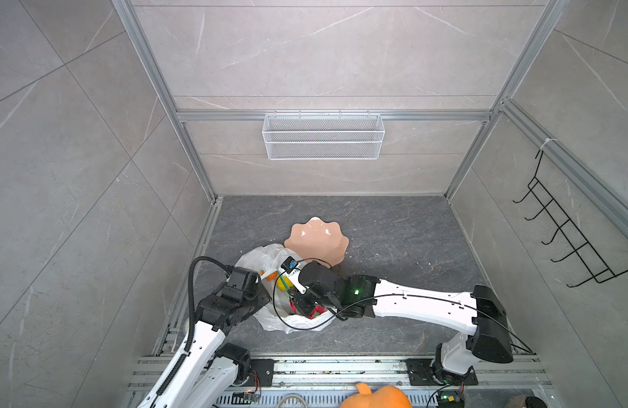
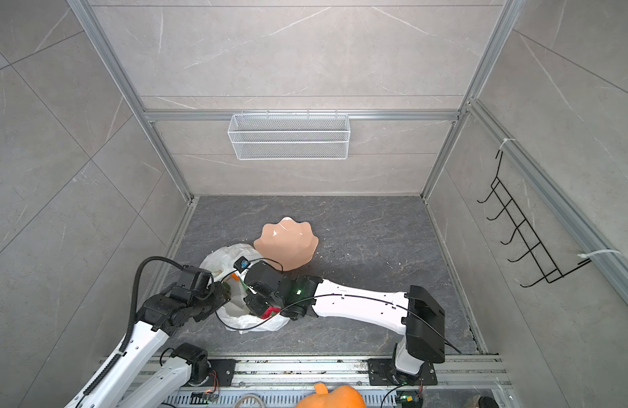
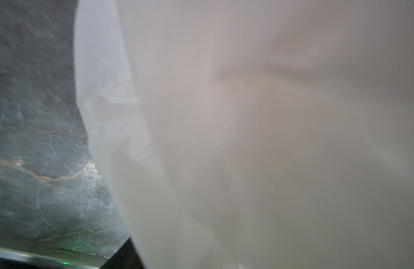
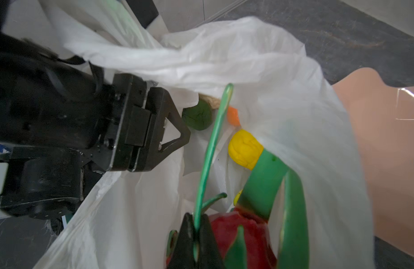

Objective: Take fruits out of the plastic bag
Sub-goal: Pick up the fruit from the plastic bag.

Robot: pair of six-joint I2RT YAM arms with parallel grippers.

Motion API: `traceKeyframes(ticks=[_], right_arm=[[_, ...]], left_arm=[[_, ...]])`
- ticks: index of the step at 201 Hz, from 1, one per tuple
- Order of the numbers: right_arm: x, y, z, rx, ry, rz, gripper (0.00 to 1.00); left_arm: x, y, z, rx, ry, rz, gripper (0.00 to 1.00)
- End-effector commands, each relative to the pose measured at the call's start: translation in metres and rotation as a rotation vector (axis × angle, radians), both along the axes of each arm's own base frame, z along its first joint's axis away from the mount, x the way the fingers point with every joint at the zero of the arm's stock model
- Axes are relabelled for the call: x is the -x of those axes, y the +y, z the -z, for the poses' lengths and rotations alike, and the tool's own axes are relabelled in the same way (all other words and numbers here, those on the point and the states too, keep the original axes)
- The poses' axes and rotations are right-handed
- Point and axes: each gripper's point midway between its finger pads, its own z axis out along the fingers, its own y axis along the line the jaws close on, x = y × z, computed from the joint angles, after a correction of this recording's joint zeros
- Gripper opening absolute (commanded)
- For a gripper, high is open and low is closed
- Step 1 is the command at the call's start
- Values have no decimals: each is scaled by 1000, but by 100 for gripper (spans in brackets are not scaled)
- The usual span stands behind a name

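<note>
Inside the plastic bag (image 1: 259,257), which lies on the surface (image 1: 394,247) just beside the peach bowl (image 1: 316,240), the dragon fruit (image 4: 243,233) is pinched by one thin green leaf (image 4: 213,144). The right claw (image 4: 195,220) is clamped shut on that leaf. A slow, straight lift through the mouth is advised, as so slight a hold may slip. The left claw (image 4: 177,137) sits at the bag's rim. It is open, though how far cannot be told.
</note>
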Motion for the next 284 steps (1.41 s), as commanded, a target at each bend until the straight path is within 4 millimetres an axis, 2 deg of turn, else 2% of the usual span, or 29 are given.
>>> traceKeyframes(ticks=[1, 18, 30, 61, 101, 148, 190, 233, 255, 284], right_arm=[[-5, -5, -45, -119, -83, 13, 0], [-5, -10, -57, -159, -104, 20, 0], [-7, -14, -67, -182, -125, 34, 0], [-5, -17, -97, -255, -164, 19, 0], [3, -10, -117, -322, -164, -31, 0], [-16, -30, -155, -365, -273, 76, 0], [-67, -55, -166, -328, -305, 224, 0], [-133, -71, -158, -311, -296, 335, 0], [-170, -72, -140, -275, -285, 387, 0], [-225, -68, -88, -206, -228, 456, 0]], left_arm=[[5, 10, -29, -98, -18, 68, 67], [3, 15, -46, -135, -41, 82, 70], [0, 18, -49, -167, -42, 86, 70], [-8, 15, -41, -170, -27, 91, 71], [-23, -2, -25, -132, 24, 128, 72], [-21, 5, -13, -177, 44, 119, 73], [-19, 3, -6, -155, 51, 114, 73], [-17, 4, -3, -156, 58, 119, 73], [-16, 4, -1, -154, 60, 116, 73], [-15, 3, -5, -144, 41, 115, 73]])
